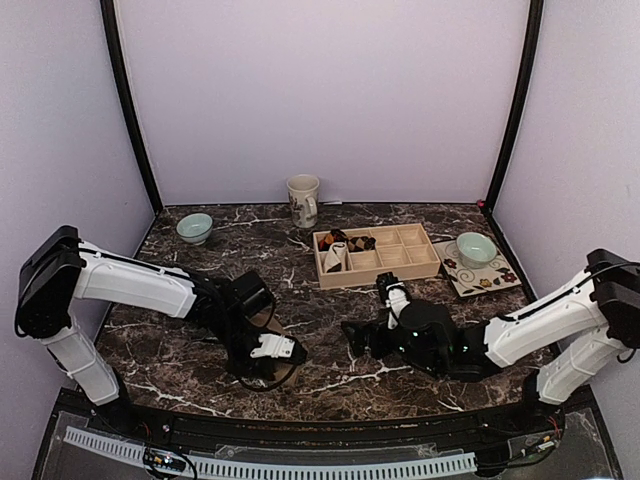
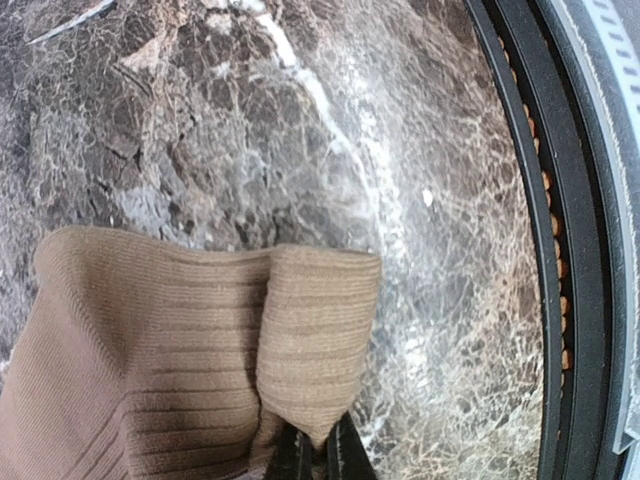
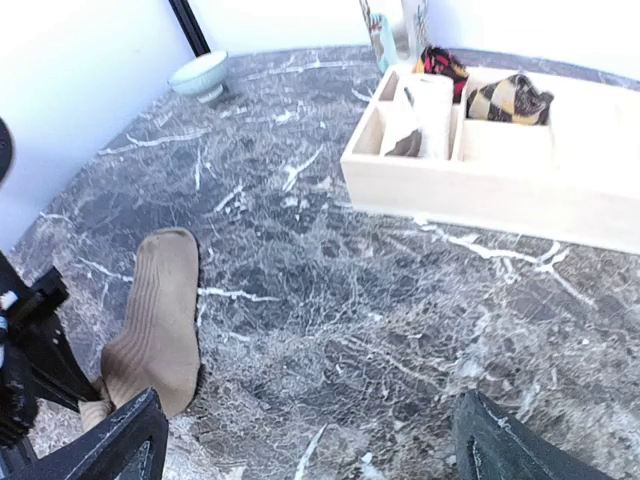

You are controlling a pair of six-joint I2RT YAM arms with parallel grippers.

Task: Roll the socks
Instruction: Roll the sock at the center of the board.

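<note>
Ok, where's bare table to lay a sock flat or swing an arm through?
Widest bare marble: back left, bordered by the green bowl, the mug and the left arm. A narrower strip runs before the wooden tray, between the tan sock and the open right pincer. Crowded: back right, where tray, plate and second bowl sit close.

You have an open stretch of table (image 3: 330,300) between the tan sock (image 3: 160,320) and the wooden tray (image 3: 480,195) to pass through. Farther back the tray, the mug (image 1: 303,200), the left bowl (image 1: 194,227) and the right bowl (image 1: 476,247) on its plate (image 1: 495,280) stand in your way. The left arm (image 1: 140,283) lies across the near-left side, over the sock.
</note>
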